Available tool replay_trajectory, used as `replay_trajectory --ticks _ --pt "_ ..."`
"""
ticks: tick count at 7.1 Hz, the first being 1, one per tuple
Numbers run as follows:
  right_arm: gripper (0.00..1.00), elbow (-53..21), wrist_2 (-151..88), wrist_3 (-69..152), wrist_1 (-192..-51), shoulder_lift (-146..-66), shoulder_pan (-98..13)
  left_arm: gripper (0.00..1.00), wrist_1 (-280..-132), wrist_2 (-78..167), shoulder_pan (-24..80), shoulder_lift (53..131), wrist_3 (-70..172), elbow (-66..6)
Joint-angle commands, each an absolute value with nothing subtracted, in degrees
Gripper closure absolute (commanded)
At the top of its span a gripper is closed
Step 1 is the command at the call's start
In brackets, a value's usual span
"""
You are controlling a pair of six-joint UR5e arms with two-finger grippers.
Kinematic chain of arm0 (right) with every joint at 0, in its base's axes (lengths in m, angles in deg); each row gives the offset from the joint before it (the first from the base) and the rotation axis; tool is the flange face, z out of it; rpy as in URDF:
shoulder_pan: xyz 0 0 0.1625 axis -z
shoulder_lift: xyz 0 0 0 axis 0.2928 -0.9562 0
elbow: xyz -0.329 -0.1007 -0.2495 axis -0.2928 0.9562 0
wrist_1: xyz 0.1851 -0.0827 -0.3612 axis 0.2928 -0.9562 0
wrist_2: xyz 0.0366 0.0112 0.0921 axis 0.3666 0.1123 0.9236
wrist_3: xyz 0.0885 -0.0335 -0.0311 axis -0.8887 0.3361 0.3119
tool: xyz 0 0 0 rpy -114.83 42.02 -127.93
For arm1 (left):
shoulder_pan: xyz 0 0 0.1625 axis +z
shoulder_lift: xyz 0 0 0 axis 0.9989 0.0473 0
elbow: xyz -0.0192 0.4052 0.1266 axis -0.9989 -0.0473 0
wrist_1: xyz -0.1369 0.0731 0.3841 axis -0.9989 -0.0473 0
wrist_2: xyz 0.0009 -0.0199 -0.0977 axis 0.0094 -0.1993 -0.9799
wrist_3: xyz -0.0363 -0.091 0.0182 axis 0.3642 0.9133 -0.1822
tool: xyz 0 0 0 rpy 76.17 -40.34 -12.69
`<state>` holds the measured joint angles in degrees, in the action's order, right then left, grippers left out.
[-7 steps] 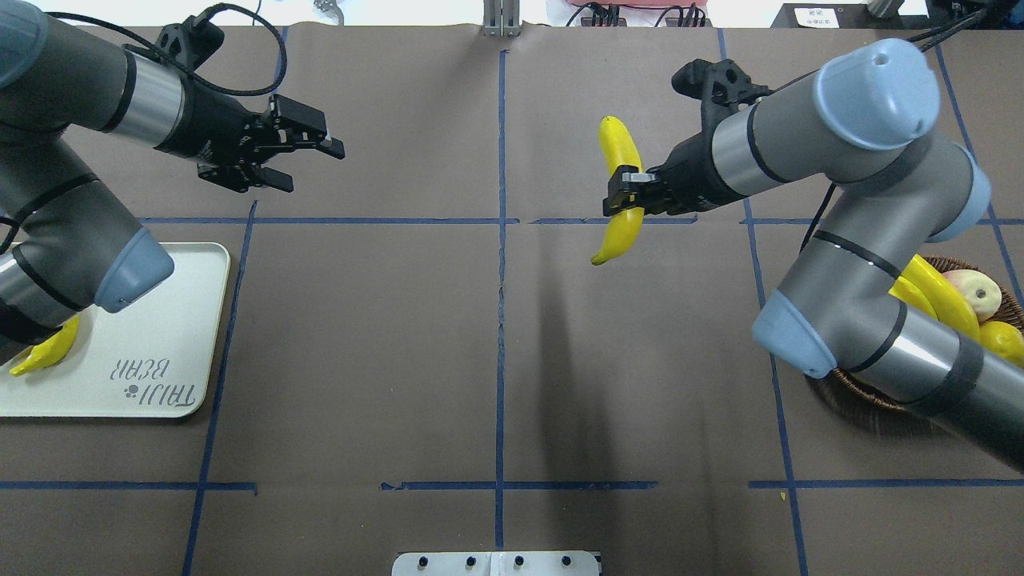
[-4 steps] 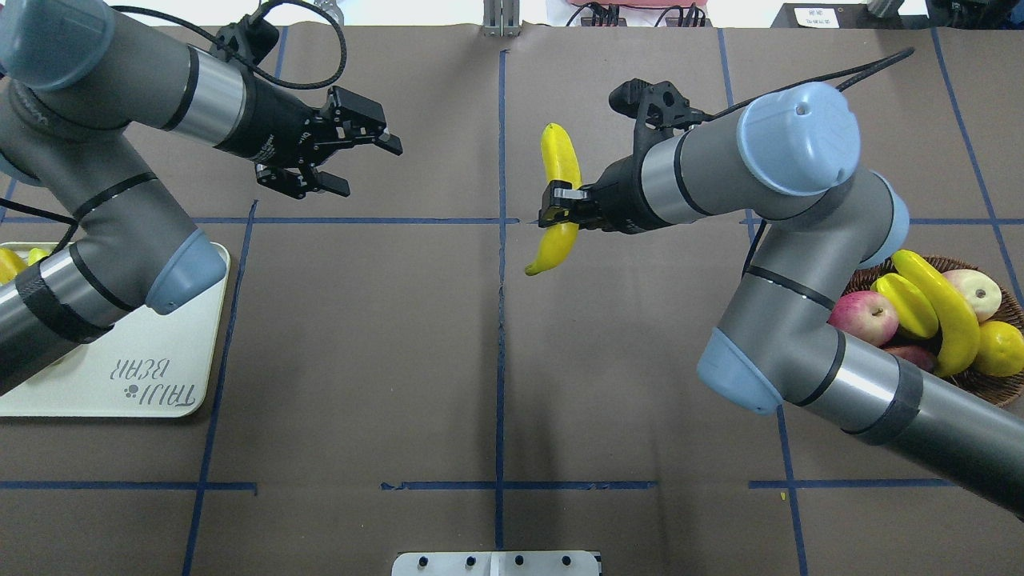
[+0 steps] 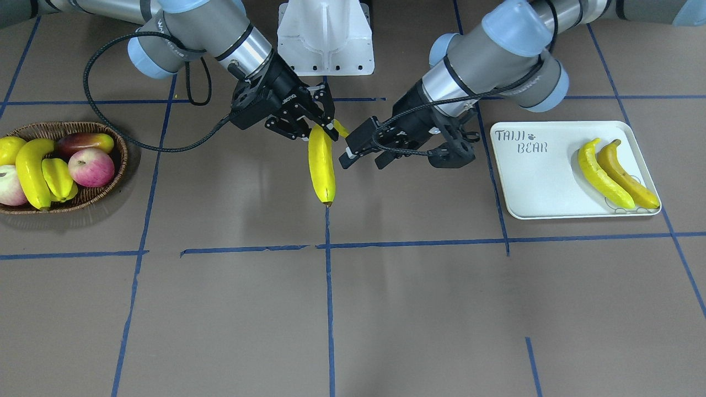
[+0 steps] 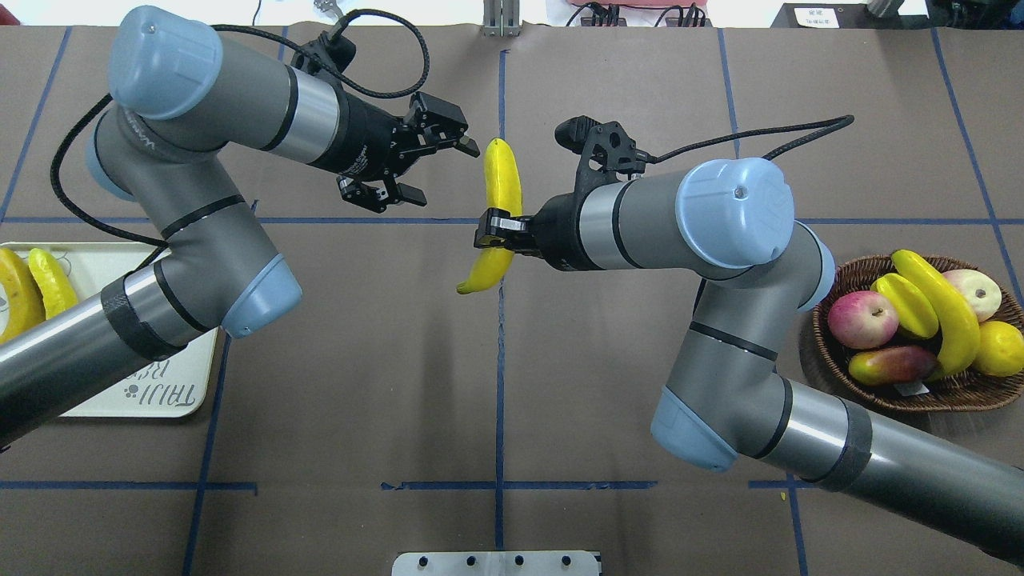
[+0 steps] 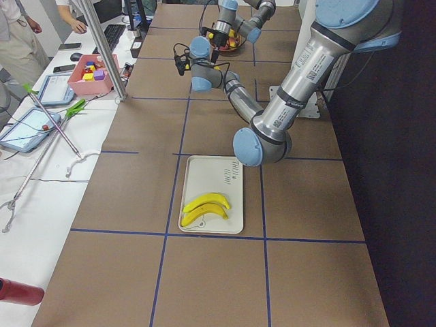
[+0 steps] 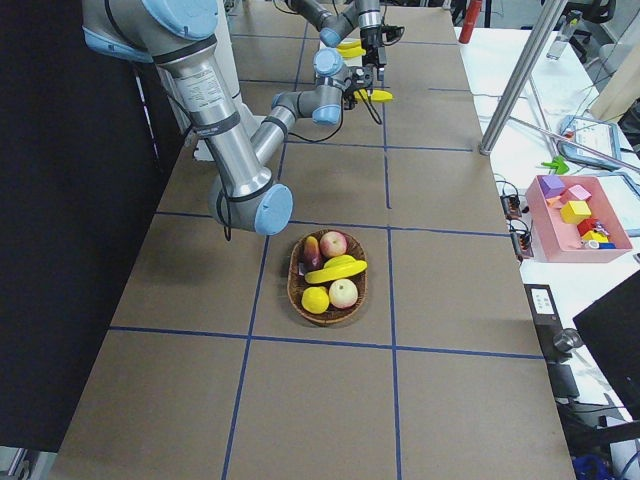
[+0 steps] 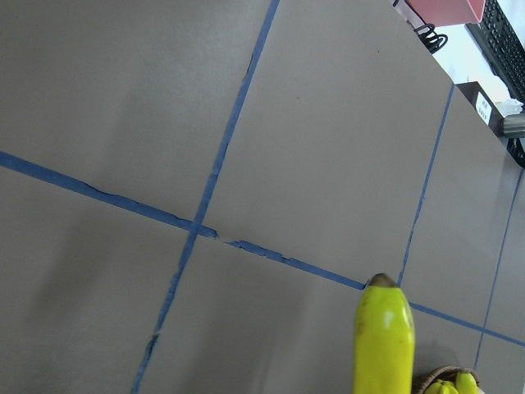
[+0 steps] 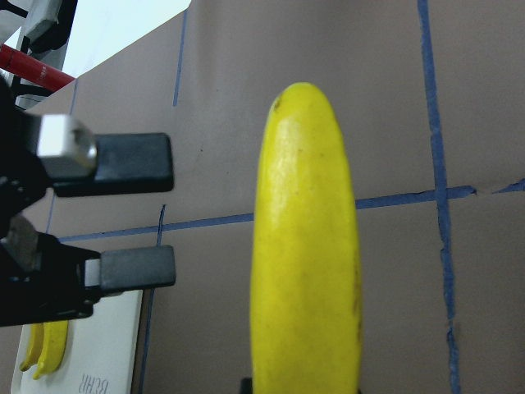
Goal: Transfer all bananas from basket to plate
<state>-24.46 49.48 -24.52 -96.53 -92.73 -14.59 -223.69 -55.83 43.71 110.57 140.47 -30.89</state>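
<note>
Yellow and long, one banana is gripped above the middle of the paper-covered surface by the right end effector. Its jaws are closed on the fruit near its middle, so a good length juts out on both sides of the fingers. The long axis is laid almost straight from the robot's side toward the far edge. The blunt tip is pointed away from the robot, and the stem end is curved back and slightly toward the robot's left.

The left end effector is held just beside the far half of that fruit, on its left. Its jaws are spread wide and nothing is held in them; no contact with the fruit can be made out.

A second banana is draped over other fruit in the wicker basket. On the off-white plate, a yellow banana and a brownish banana are laid side by side.
</note>
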Motion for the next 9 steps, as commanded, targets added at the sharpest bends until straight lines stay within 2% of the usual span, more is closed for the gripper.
replay_trajectory --ticks 1,3,4,7,8,9 --pt "1.0 -24.5 49.2 -24.7 -96.5 -92.5 -14.2 0.0 -223.6 -55.1 45.1 112.1 140.9 -30.0" --pt "1.0 -24.8 49.2 -24.8 -96.5 -92.4 -14.3 0.01 -223.7 -52.3 47.0 112.4 140.9 -29.9" --pt "1.0 -24.8 49.2 -24.8 -96.5 -92.4 -14.3 0.13 -223.7 -51.6 47.6 112.6 140.9 -29.9" --pt "0.98 -24.8 49.3 -24.8 -96.5 -92.4 -14.3 0.75 -223.7 -51.6 47.6 113.1 140.9 -29.7" --pt "0.95 -24.9 49.3 -24.9 -96.5 -92.4 -14.3 0.88 -223.8 -51.4 47.6 113.1 140.9 -29.7" --pt "0.75 -24.9 49.4 -25.0 -96.5 -92.4 -14.3 0.99 -223.9 -50.0 47.6 113.1 140.9 -29.7"
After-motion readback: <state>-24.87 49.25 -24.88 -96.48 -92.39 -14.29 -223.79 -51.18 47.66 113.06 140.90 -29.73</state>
